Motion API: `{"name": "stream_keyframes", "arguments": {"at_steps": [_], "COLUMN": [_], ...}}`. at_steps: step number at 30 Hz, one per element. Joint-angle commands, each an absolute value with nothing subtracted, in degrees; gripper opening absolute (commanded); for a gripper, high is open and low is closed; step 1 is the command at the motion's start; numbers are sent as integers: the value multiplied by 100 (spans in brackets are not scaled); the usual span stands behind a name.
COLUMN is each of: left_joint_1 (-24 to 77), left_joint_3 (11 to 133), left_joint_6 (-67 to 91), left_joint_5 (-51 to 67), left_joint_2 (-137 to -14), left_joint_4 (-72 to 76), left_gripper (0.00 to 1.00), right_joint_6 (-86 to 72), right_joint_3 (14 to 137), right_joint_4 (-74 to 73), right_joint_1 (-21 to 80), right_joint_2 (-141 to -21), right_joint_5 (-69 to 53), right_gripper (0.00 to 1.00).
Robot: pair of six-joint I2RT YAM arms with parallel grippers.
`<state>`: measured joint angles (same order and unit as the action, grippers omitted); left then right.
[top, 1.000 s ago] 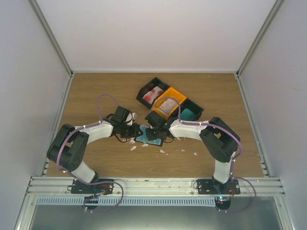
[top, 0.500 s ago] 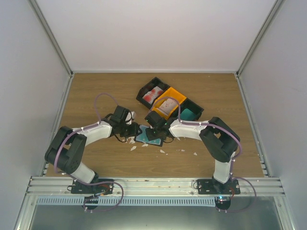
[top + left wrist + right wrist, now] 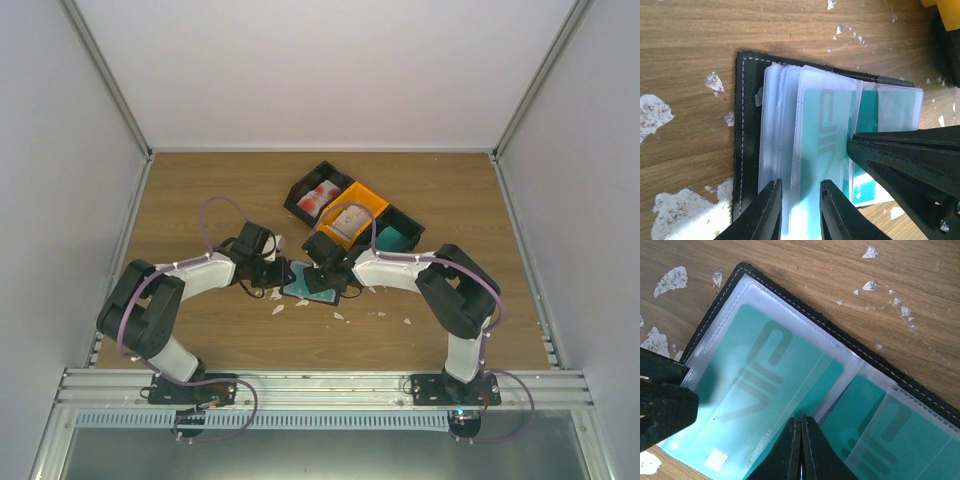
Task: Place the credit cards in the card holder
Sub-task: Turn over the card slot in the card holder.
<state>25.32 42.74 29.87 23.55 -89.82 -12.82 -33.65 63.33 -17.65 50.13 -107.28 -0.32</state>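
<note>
Both arms reach in to the middle of the table [image 3: 200, 200], and the holder [image 3: 300, 288] lies open and flat on the wood right between them. It is a black cover with pale stitching, and its clear sleeves [image 3: 777, 130] are fanned out.

The right gripper [image 3: 801, 421] has its fingers pressed tight together with no gap at all. The tip sits down on the sleeve over a teal card [image 3: 760, 390], near that card's lower edge. The card lies inside its sleeve, lettering up. A second teal card [image 3: 875, 425] sits in the neighbouring sleeve on the holder's other half.

The left gripper [image 3: 801, 187] comes in from the opposite side. Its jaws stand apart with a narrow gap, straddling the edge of the sleeve stack. Whether they pinch plastic, I cannot tell. The right gripper's dark fingers cross in just beside it, over the same teal card.

Behind the holder, three bins sit in a slanted row, touching. The black bin [image 3: 302, 190] holds a red-and-white card [image 3: 318, 198], the orange bin [image 3: 372, 203] holds a pale card [image 3: 347, 226], and the end bin [image 3: 412, 222] holds a third teal card [image 3: 392, 238].

White scraps [image 3: 278, 309] dot the wood around the holder and towards the near edge.
</note>
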Motion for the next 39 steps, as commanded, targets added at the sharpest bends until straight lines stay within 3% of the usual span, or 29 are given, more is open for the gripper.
{"name": "stream_keyframes", "arguments": {"at_steps": [1,18,25,32,39], "left_joint_1": [2518,2607,2744,2943,3296], "left_joint_3": [4219,4205,4231,4374,4613], "left_joint_6": [2836,2734,2758,2783,2802], "left_joint_5": [2606,3238,3395,3472,3510], "left_joint_2": [-9089,-9022,-9099,-9185,-9385], "left_joint_4": [-1069,-823,-708,-658,-618], "left_gripper": [25,22,29,35,47], "right_joint_6": [-3289,-3339,-3501,-3635,-3760], "right_joint_3": [6346,6196,5955,5497,5156], "right_joint_4": [-1950,-1653,-1536,-1582,-1720], "right_joint_1": [5071,5071,5067,5022,4873], "right_joint_2": [-10959,-10552,-9704,-8790,-8184], "right_joint_5": [-13,48,715,1244,1549], "right_gripper": [3,4,24,27,28]}}
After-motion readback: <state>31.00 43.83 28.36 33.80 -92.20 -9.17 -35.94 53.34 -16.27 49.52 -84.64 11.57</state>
